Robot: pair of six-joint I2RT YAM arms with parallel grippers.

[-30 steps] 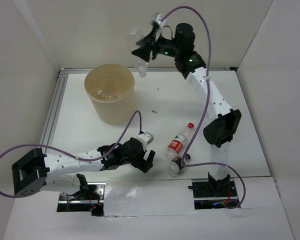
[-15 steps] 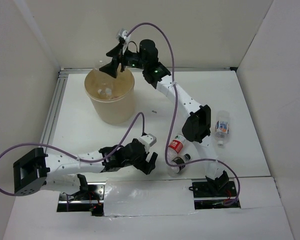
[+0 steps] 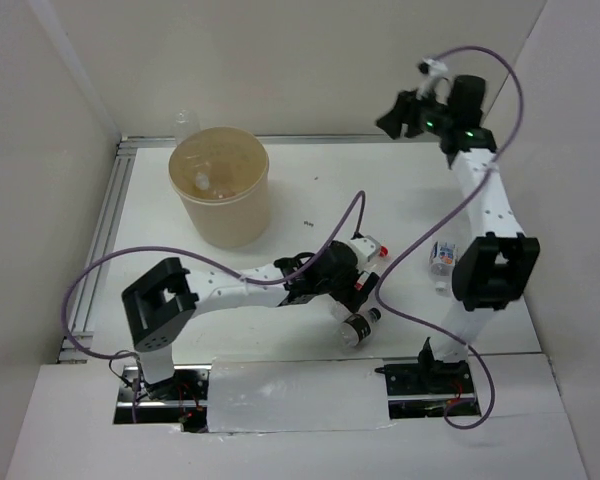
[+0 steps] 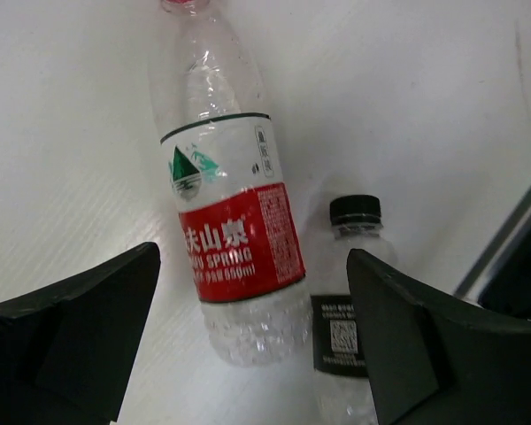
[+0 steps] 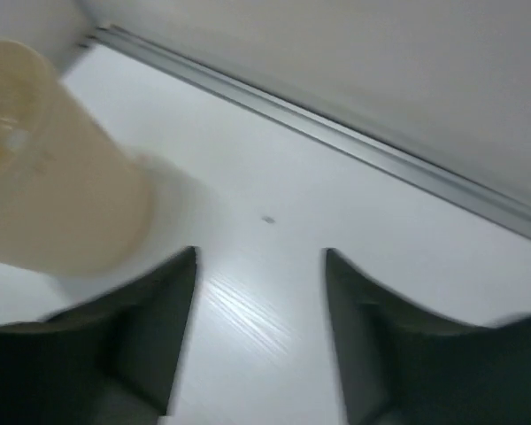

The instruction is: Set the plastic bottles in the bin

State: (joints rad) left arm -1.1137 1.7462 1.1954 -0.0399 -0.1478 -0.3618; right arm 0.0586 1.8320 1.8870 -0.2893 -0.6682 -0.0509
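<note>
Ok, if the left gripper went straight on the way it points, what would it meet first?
Probably the red-labelled bottle, lying between the open fingers of the left gripper. The dark-capped bottle beside it sits near one finger and might get clipped; depth is unclear.

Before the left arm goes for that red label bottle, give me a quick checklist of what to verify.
1. Left end effector open: ok.
2. Red-label bottle lying between its fingers: ok.
3. Dark-capped bottle clear of the grasp: not ok, it lies close beside the red-label bottle, near one finger.
4. Fingers low enough to close: cannot tell.
5. Right end effector empty, raised near the far wall: ok.
6. Bin upright, mouth open: ok.
</note>
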